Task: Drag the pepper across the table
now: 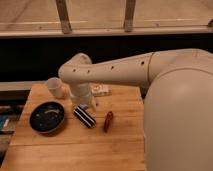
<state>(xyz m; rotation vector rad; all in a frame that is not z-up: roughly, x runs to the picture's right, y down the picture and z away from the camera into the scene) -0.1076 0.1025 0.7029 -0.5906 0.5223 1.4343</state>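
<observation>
Pepper (108, 121) lay on table (70, 147), just right of striped block (84, 116) | gripper (88, 104) hung behind block, off pepper; whether apart or together, could not tell | drag judged not yet begun

The surface (60, 145) is matt pale wood; the pepper (108, 121) looks glossy; the gripper (86, 104), smooth white plastic, hangs by the striped block (84, 116).

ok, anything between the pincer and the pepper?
Nothing visible. The pincer hangs over the table just behind the striped block. The pepper lies apart from that block, on the side away from the dark bowl, with only bare wood between pincer and pepper.
</observation>
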